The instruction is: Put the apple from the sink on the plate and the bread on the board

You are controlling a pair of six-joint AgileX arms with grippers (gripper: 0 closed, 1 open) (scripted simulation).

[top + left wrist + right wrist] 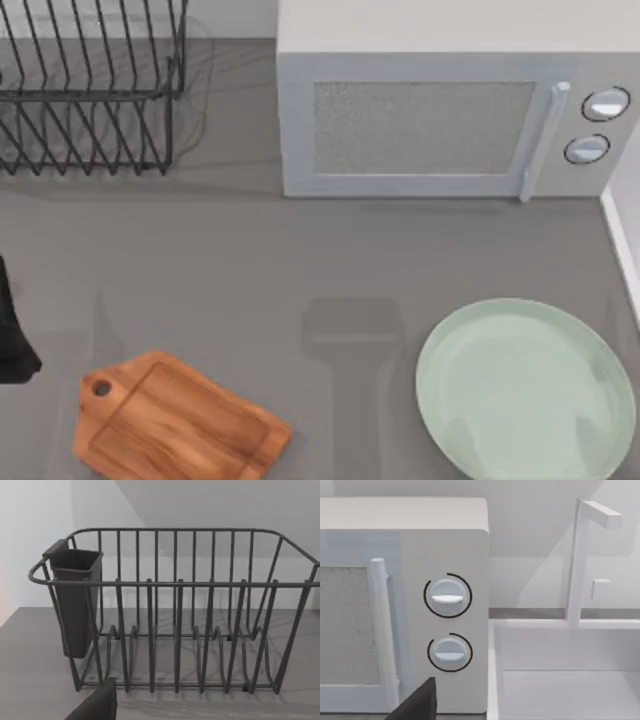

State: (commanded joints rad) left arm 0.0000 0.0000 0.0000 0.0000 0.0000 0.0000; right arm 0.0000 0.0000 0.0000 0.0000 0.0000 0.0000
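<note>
No writing, brand, number or sign can be read anywhere. The microwave [440, 120] has two plain dials [448, 597] ringed by unmarked arcs, and the board [180, 425] is unlabelled.

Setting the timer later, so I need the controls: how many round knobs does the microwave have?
2. Both sit on the microwave's right-hand panel beside the door handle: the upper knob directly above the lower knob. None appear hidden.

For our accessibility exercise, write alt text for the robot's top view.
A grey counter holds a pale green plate at lower right and a wooden cutting board at lower left, both bare. Behind stand a microwave and a wire dish rack.
</note>
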